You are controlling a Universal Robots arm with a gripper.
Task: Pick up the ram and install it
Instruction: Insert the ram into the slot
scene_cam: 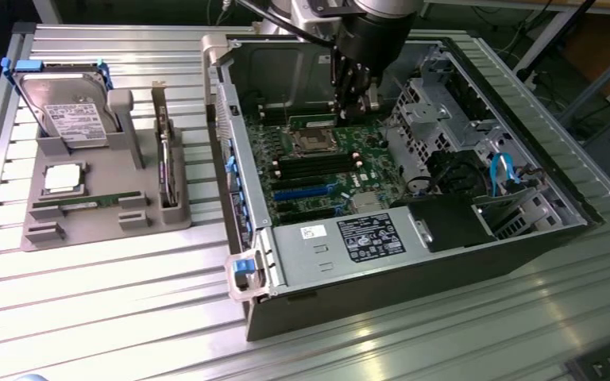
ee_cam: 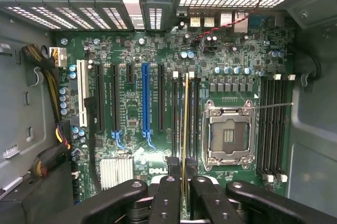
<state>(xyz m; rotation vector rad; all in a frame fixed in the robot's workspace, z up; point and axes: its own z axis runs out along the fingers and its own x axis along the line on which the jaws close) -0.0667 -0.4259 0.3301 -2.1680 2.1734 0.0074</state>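
My gripper point(scene_cam: 349, 101) hangs inside the open computer case point(scene_cam: 244, 198), above the far part of the motherboard point(scene_cam: 326, 171). In the wrist view its fingers point(ee_cam: 169, 192) are shut on the ram point(ee_cam: 185, 124), a thin green stick seen edge-on. The stick lies lengthwise over the black memory slots point(ee_cam: 192, 113) beside the CPU socket point(ee_cam: 227, 134), and whether it touches a slot I cannot tell. In the exterior view the ram point(scene_cam: 310, 121) shows as a short green strip at the fingertips, parallel to the slots point(scene_cam: 310, 167).
On the exterior view's left stands a grey holder point(scene_cam: 104, 198) with a hard drive point(scene_cam: 67, 111), a square chip point(scene_cam: 63, 176), another green stick point(scene_cam: 83, 202) and an upright expansion card point(scene_cam: 165, 159). Drive cages point(scene_cam: 443, 111), cables point(scene_cam: 501, 171) and the power supply point(scene_cam: 364, 238) crowd the case.
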